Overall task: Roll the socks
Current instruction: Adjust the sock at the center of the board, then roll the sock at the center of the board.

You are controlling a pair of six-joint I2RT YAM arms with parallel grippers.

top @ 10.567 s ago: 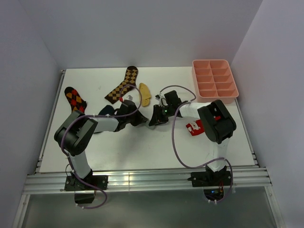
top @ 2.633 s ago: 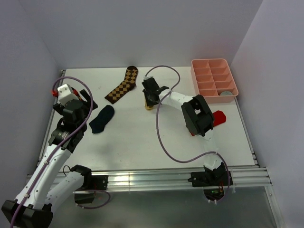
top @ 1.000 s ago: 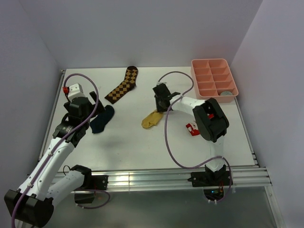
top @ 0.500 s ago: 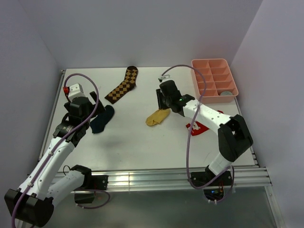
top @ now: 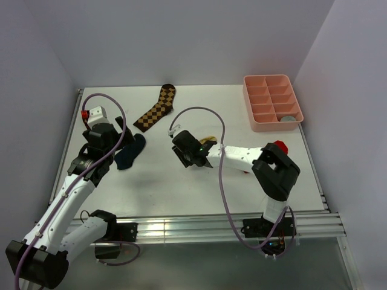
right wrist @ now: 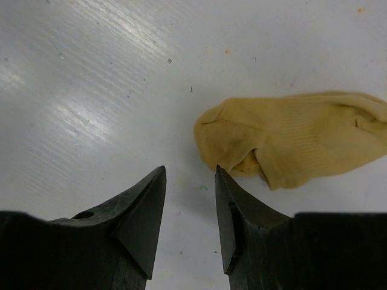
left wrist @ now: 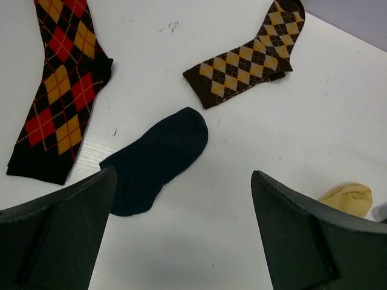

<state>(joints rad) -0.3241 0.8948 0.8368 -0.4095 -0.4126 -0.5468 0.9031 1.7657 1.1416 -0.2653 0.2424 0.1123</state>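
Right tool [right wrist: 190,181] shifted beside yellow sock [right wrist: 290,136], jaws narrowly parted, empty, probably lining up pinch; left tool [left wrist: 182,181] wide, well apart from it.

No legible text, labels, brand marks, numbers or signs appear on any item in the three current views.

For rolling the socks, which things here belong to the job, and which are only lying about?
Belongs to the job: navy sock; mustard yellow sock; brown checkered sock; red-and-yellow argyle sock; grey bundle in the pink tray, likely a sock.

Lying about: the tray itself.
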